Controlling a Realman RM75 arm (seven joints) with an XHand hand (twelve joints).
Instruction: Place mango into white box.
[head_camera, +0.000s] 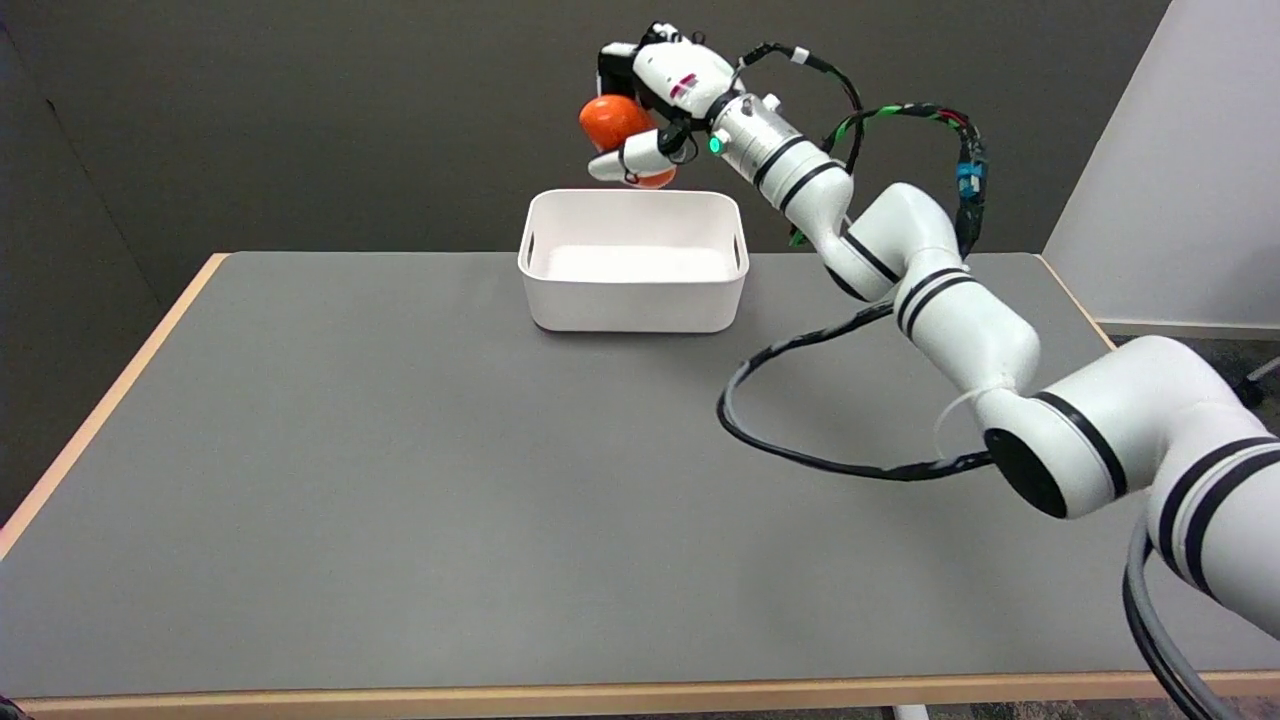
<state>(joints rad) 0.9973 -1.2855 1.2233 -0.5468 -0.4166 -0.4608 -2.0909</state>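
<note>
My right hand (650, 110) hangs in the air above the far rim of the white box (634, 300) and grips an orange mango (610, 122). Its fingers wrap the fruit from above and below, so only the mango's left side and a strip of its underside show. The box stands on the grey table (350, 480) near its far edge, open side up, and nothing shows inside it. The mango is well clear of the box rim, roughly over the box's back wall.
The right arm (960, 320) stretches from the lower right across the table's right side, with a black cable (800, 460) looping down onto the tabletop. A wooden edge (110, 400) trims the table. A dark wall stands behind.
</note>
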